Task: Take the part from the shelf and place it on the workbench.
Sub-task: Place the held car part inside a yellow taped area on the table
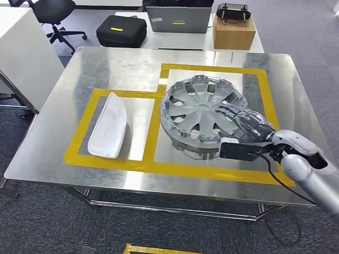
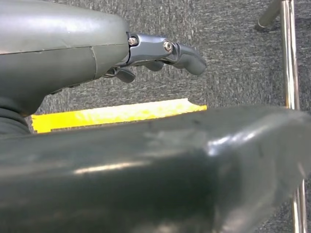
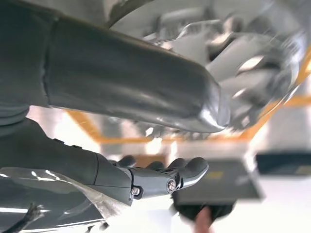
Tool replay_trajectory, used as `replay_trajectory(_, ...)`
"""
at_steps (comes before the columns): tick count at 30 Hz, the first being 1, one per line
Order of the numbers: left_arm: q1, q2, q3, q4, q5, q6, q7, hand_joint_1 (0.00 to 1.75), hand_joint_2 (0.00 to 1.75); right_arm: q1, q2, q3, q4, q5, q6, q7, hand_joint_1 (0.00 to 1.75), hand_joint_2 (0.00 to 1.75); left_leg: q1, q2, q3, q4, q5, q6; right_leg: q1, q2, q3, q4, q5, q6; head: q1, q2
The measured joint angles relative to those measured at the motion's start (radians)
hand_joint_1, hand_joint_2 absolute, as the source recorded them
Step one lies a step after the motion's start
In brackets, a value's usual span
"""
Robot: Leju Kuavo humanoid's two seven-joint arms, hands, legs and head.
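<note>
Silver hubcap (image 1: 202, 114) tilted on steel workbench (image 1: 119, 63) — my right hand (image 1: 250, 127) open at its rim, left hand (image 2: 161, 53) loosely released.

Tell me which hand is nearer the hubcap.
Right. The right hand is open at the hubcap's near-right rim on the workbench; the left hand hangs over carpet beside yellow floor tape.

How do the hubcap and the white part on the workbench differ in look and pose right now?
The hubcap is round, silver-grey and spoked with openings; the white part is a solid, elongated white shell. The hubcap sits tilted, its near-right edge under the right robot hand, while the white part lies untouched. The hubcap is clearly larger. Both sit on the steel workbench, each inside its own yellow-taped box.
</note>
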Motion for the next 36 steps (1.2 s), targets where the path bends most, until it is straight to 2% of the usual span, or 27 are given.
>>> replay_trajectory(3,0.009,-0.014,0.003,0.011,0.008,0.004,-0.005,0.0,0.0,0.262,-0.023,-0.188,-0.144,0.101,-0.141,0.029,0.0,0.0,0.001,-0.007,0.002,-0.001,-0.004,0.004,0.0,-0.008,0.006,0.0,-0.006,0.002,0.0,0.0)
replay_trajectory(6,0.017,-0.028,0.007,0.022,0.01,0.01,-0.006,0.0,0.0,0.522,-0.002,-0.422,-0.269,0.169,-0.206,0.003,0.0,0.0,0.001,-0.011,0.003,-0.001,-0.007,0.007,-0.001,-0.011,0.01,0.0,-0.01,0.002,0.0,0.0)
replay_trajectory(9,0.02,-0.036,0.008,0.029,0.01,0.015,-0.006,0.0,0.0,0.666,0.037,-0.59,-0.342,0.185,-0.24,0.006,0.0,0.0,0.001,-0.007,0.005,-0.002,-0.009,0.006,-0.001,-0.006,0.01,0.0,-0.011,0.003,0.0,0.0)
replay_trajectory(12,0.021,-0.043,0.01,0.033,0.01,0.021,-0.006,0.0,0.0,0.78,0.104,-0.74,-0.391,0.192,-0.293,-0.003,0.0,0.0,0.0,-0.007,0.008,-0.002,-0.011,0.007,-0.001,-0.006,0.013,0.0,-0.013,0.005,0.0,0.0)
replay_trajectory(14,0.024,-0.046,0.011,0.035,0.01,0.023,-0.006,0.0,0.0,0.828,0.136,-0.816,-0.411,0.196,-0.301,-0.015,0.0,0.0,0.0,-0.005,0.009,-0.002,-0.011,0.007,-0.002,-0.005,0.014,0.0,-0.013,0.005,0.0,0.0)
replay_trajectory(17,0.022,-0.05,0.013,0.038,0.01,0.023,-0.006,0.0,0.0,0.862,0.168,-0.88,-0.427,0.201,-0.297,-0.024,0.0,0.0,-0.001,-0.001,0.011,-0.001,-0.012,0.008,-0.002,-0.002,0.015,0.0,-0.013,0.005,0.0,0.0)
replay_trajectory(26,0.022,-0.052,0.014,0.041,0.01,0.023,-0.006,0.0,0.0,0.886,0.21,-0.944,-0.442,0.191,-0.299,-0.015,0.0,0.0,-0.001,0.0,0.014,-0.001,-0.012,0.008,-0.002,-0.001,0.016,0.0,-0.013,0.005,0.0,0.0)
replay_trajectory(28,0.022,-0.054,0.014,0.041,0.01,0.028,-0.004,0.0,0.0,0.893,0.245,-0.983,-0.441,0.154,-0.327,-0.003,0.0,0.87,-0.001,-0.001,0.014,-0.001,-0.012,0.008,-0.001,-0.001,0.016,0.0,-0.013,0.006,0.0,0.0)
replay_trajectory(30,0.025,-0.056,0.014,0.041,0.01,0.038,-0.001,0.0,0.0,0.898,0.31,-1.077,-0.434,0.12,-0.353,-0.031,0.0,1.75,-0.001,-0.001,0.014,-0.001,-0.012,0.008,-0.001,-0.002,0.016,0.0,-0.014,0.006,0.0,0.0)
replay_trajectory(36,0.029,-0.069,0.014,0.041,0.01,0.086,0.018,0.0,0.0,0.816,0.525,-1.518,-0.286,0.193,-0.365,-0.203,0.0,1.75,-0.002,-0.001,0.015,-0.002,-0.013,0.009,-0.001,-0.001,0.017,0.0,-0.015,0.006,0.0,0.0)
